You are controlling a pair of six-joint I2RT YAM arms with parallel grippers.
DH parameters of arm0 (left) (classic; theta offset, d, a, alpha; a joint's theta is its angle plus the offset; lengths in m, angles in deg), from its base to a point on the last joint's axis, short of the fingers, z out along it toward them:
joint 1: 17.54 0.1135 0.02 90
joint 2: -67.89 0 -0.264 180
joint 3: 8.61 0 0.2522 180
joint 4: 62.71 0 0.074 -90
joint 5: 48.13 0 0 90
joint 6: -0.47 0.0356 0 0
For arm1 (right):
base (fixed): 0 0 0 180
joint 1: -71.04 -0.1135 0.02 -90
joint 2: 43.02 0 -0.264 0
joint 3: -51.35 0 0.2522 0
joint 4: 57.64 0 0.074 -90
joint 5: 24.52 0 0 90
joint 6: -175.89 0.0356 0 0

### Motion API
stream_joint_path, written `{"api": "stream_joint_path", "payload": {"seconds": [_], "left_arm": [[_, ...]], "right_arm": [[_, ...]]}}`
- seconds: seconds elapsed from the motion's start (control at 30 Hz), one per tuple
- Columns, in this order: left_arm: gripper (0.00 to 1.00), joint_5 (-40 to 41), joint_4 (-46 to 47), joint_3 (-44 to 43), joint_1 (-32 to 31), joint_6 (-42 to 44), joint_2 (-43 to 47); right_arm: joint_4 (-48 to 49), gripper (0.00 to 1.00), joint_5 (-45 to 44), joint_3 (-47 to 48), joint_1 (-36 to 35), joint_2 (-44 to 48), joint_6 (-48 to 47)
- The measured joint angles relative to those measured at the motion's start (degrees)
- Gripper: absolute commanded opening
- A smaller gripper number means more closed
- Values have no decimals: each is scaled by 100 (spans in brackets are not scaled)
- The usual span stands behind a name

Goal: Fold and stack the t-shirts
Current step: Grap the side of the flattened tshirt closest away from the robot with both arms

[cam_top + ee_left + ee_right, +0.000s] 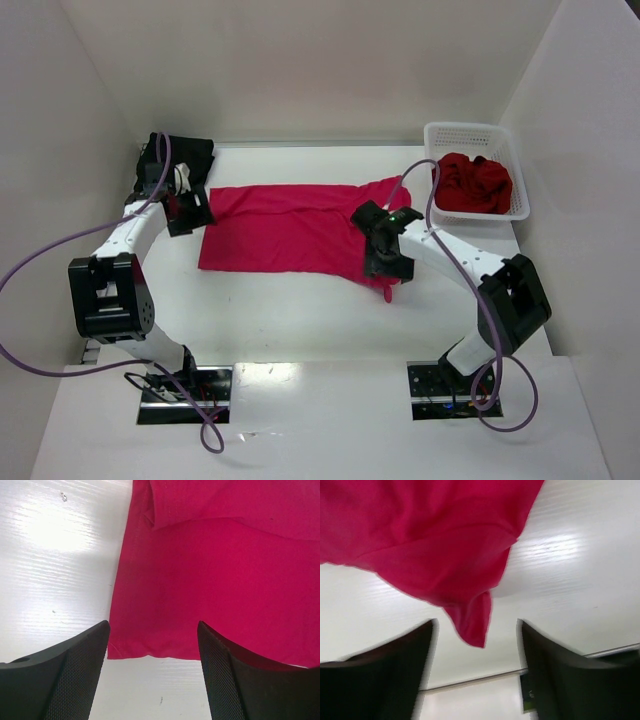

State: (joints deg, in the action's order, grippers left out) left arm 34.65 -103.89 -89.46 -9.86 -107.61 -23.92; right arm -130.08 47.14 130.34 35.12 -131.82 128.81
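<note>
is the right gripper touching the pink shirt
Apart. In the right wrist view, white table shows between the pink shirt and each open jaw of the right gripper.

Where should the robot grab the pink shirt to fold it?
Probably the corner of the pink shirt just ahead of the open left gripper, coming in from the bare table side: its edges there lie flat and straight, with nothing on top.

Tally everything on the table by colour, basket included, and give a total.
Bright crimson-pink t-shirt, spread flat: 1
Darker red cloth bundle, in the basket: 1 (how many shirts are in it, I cannot tell)
Black cloth, far left corner: 1
White plastic lattice basket: 1
Total: 4
</note>
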Motion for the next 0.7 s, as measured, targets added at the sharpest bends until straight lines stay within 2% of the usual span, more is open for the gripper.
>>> {"api": "stream_joint_path", "payload": {"seconds": [0.03,0.1,0.3,0.47,0.7], "left_arm": [[79,-31,0,0,0,7,0],[79,-79,0,0,0,17,0],[79,-232,-52,0,0,39,-24],[79,-275,-129,0,0,81,-39],[78,-299,-254,0,-24,122,-39]], "right_arm": [[11,95,74,0,4,4,-59],[96,97,299,-7,7,44,-157],[210,97,634,-24,7,470,-166],[393,97,883,-538,0,466,-138],[562,94,962,-732,-87,487,540]]}}
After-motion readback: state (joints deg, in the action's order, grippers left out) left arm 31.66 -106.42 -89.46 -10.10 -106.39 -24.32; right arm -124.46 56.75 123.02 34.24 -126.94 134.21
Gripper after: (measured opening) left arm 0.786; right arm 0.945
